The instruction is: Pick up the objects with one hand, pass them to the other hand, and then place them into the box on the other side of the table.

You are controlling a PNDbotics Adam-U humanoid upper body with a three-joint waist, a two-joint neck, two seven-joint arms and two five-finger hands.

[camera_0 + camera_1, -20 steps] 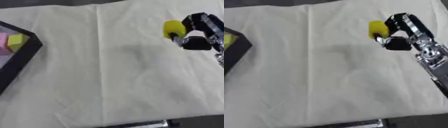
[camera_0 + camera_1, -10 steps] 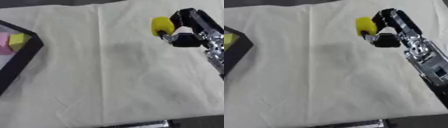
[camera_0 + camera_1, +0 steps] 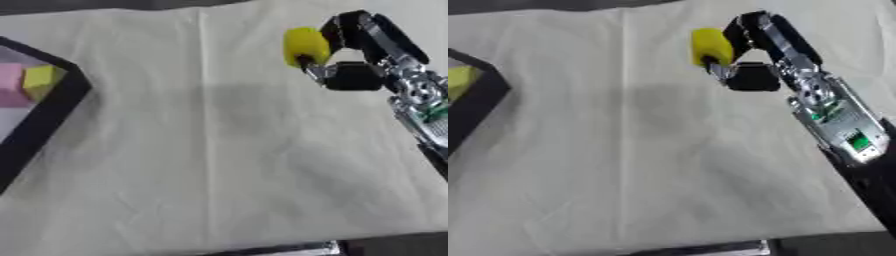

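Near edge: surface [image 3: 219, 200] draped in a pale cream cloth [image 3: 649, 165], creased, with one long fold running from near to far. Dark strip and a small metallic piece [image 3: 325, 247] at the lower border, beyond the cloth's hem.

Right side, middle depth: forearm of silver metal with a green patch, entering from the lower right and slanting up toward the centre. At its end, right robot hand [image 3: 750, 55], black, raised over the cloth, fingers and thumb curled round a yellow object [image 3: 305, 45], grasping it. Object rounded, held at the leftward tip of the hand, clear of the cloth, over the far right part of the surface. Faint grey shadow on the cloth to the lower left of the hand.

Left side, middle to far: black-rimmed box [image 3: 52, 110], corner pointing toward the centre, containing a pink block [image 3: 10, 84] and a yellow block [image 3: 41, 80] touching one another.

Left robot hand outside both views.
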